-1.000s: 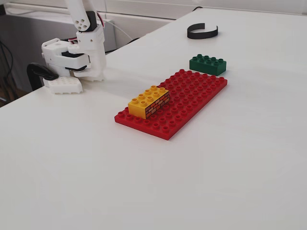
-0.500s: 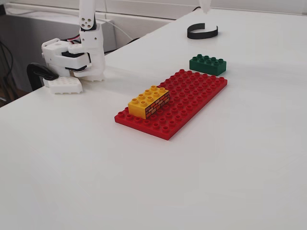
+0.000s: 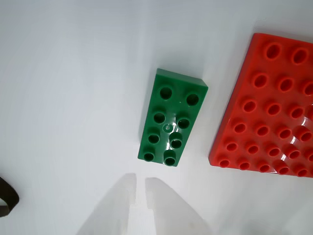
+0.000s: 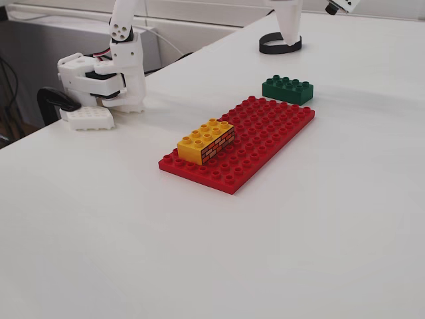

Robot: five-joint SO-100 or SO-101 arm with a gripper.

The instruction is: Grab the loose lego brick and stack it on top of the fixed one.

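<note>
The dark green loose brick (image 3: 172, 122) lies studs up on the white table, just left of the red baseplate in the wrist view. In the fixed view it (image 4: 287, 88) sits beyond the baseplate's far end. The yellow fixed brick (image 4: 206, 141) with brick-wall sides stands on the near left part of the baseplate; it is out of the wrist view. My gripper (image 3: 140, 188) hovers short of the green brick's near end, its white fingers together with only a thin slit between them, holding nothing. In the fixed view it (image 4: 289, 33) hangs at the top, behind the green brick.
The flat red studded baseplate (image 4: 265, 129) lies mid-table and also shows in the wrist view (image 3: 274, 103). A black ring (image 4: 279, 45) lies behind the gripper and also shows in the wrist view (image 3: 7, 198). The arm's white base (image 4: 106, 80) stands at the table's left edge.
</note>
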